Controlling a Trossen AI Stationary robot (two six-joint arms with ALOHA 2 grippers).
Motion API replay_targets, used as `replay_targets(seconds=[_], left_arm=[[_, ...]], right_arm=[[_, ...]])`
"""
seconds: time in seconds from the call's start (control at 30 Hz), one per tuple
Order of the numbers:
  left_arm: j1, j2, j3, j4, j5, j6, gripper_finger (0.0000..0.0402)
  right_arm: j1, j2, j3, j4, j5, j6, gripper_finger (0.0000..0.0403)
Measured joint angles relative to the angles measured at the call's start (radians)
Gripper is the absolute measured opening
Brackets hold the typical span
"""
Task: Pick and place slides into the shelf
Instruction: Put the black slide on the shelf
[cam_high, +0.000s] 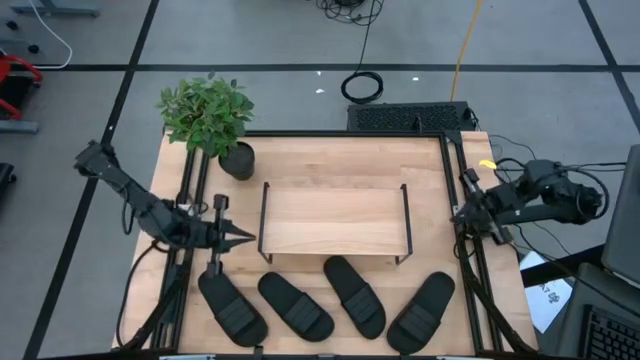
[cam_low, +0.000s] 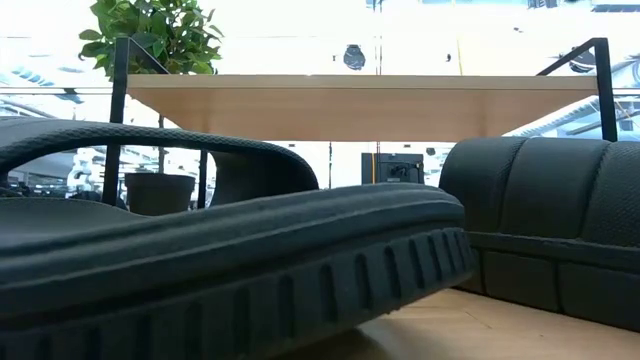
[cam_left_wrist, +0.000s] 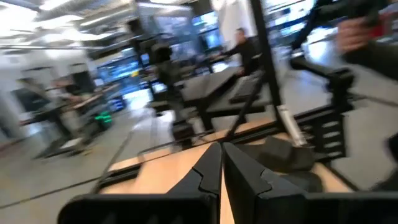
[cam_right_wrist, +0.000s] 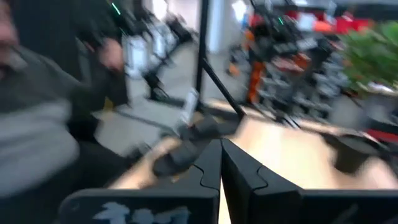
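Observation:
Several black slides lie sole-down in a row along the table's near edge: (cam_high: 232, 305), (cam_high: 295, 303), (cam_high: 355, 295), (cam_high: 422, 312). Two of them fill the low view (cam_low: 230, 260), (cam_low: 545, 220). The shelf (cam_high: 335, 220), a light-wood board on thin black side frames, stands mid-table just beyond them, with nothing on top (cam_low: 370, 105). My left gripper (cam_high: 250, 237) is shut and points level at the shelf's left frame, above the leftmost slide's far end (cam_left_wrist: 221, 152). My right gripper (cam_high: 457, 214) is shut at the table's right edge, beside the shelf's right frame (cam_right_wrist: 221, 149).
A potted plant (cam_high: 210, 115) stands at the table's far left corner. Black rails (cam_high: 470, 270) run along both table sides. A black box (cam_high: 410, 117) sits past the far edge. People show in the room behind, blurred (cam_left_wrist: 239, 43), (cam_right_wrist: 37, 124).

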Motion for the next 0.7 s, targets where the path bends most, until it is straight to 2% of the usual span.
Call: replay_targets(seconds=[0.07, 0.13, 0.27, 0.43, 0.57, 0.7], left_arm=[[-0.032, 0.014, 0.001, -0.005, -0.086, 0.008, 0.0021], [-0.051, 0.025, -0.007, -0.007, -0.121, 0.014, 0.0021], [-0.071, 0.039, -0.028, 0.012, -0.128, -0.006, 0.0021], [-0.087, 0.073, -0.037, 0.031, -0.128, -0.096, 0.0021], [-0.100, 0.124, -0.037, 0.056, -0.128, -0.107, 0.0021], [-0.110, 0.175, -0.038, 0.105, -0.128, -0.076, 0.0021]], right_arm=[[0.000, 0.021, 0.000, 0.090, -0.068, 0.043, 0.0000], [0.000, 0.063, 0.000, 0.172, -0.121, 0.071, 0.0000], [0.000, 0.195, 0.000, 0.277, -0.158, 0.067, 0.0007], [0.036, 0.388, 0.011, 0.438, -0.212, 0.052, 0.0050], [0.108, 0.503, 0.128, 0.442, -0.201, -0.038, 0.0102], [0.187, 0.582, 0.265, 0.320, -0.085, -0.139, 0.0155]])
